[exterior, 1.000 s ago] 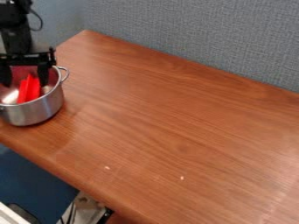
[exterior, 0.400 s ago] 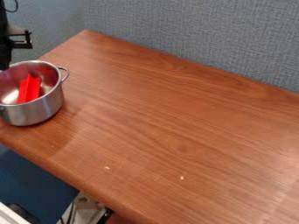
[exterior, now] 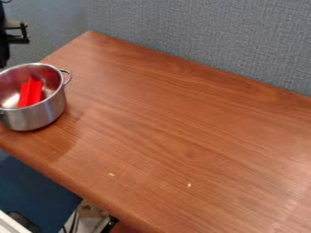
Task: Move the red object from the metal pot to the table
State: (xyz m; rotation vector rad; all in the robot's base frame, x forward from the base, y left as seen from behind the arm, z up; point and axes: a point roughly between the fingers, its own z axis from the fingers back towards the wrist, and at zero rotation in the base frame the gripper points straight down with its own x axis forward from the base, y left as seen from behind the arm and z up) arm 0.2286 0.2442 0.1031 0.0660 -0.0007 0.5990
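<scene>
The red object [exterior: 31, 91] lies slanted inside the metal pot [exterior: 44, 115], which stands at the left end of the table [exterior: 183, 118]. My gripper [exterior: 10, 35] hangs above and to the left of the pot, well clear of its rim. Only a black part of it shows at the frame's left edge, and its fingertips are hard to make out. Nothing red is visible on it.
The table's rounded front edge runs diagonally from the pot toward the lower right, with dark floor and some metal parts [exterior: 91, 218] below. A grey-blue wall [exterior: 206, 27] stands behind the table.
The gripper, which stood down in the pot around the red object, has lifted up and to the left out of the pot. The red object stays in the pot.
</scene>
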